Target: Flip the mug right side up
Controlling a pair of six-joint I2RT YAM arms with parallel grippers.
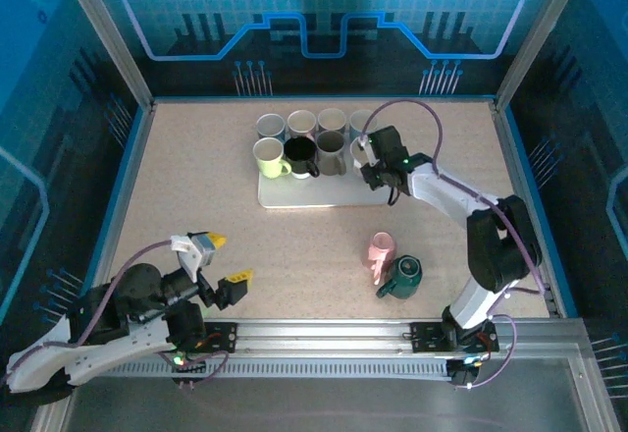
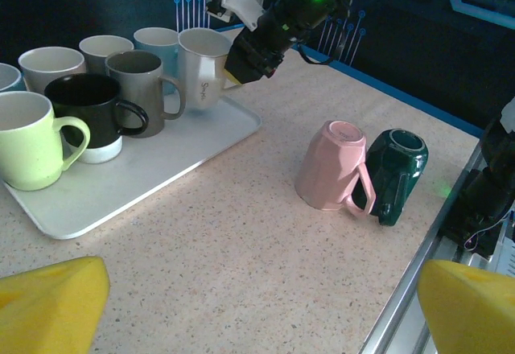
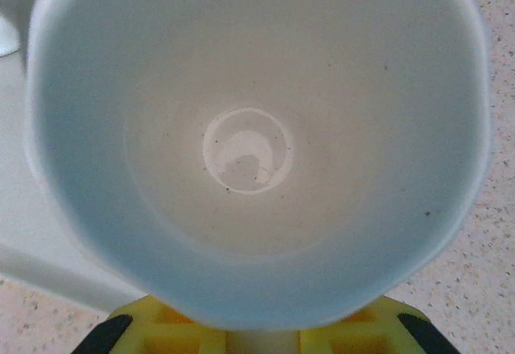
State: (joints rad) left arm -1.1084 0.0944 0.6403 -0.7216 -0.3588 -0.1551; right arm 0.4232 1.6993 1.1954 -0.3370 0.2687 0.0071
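Clamping the rim of a white mug [image 3: 249, 153] in the right gripper [image 2: 233, 71], jaws closed down to a narrow gap on the mug's wall. Standing mouth up under the wrist camera, round base straight below the opening, long axis vertical or very nearly so. Sitting at the right end of the tray [image 2: 96, 201], just beside its edge, next to a grey mug [image 2: 138, 88] and in front of a light blue one; cannot tell whether resting on the tray or held just clear of it. Sharing the tray with 7 other mugs, all mouth up, in 2 rows. Lying out on the table [image 2: 241, 273], well apart from the tray: a pink mug [image 2: 330, 165] base up and slightly tilted, touching a green mug [image 2: 394, 173] also base up beside it. Hanging near the table's front edge, left gripper [image 1: 224, 260] spread wide, nothing between its yellow fingers [image 2: 48, 306].
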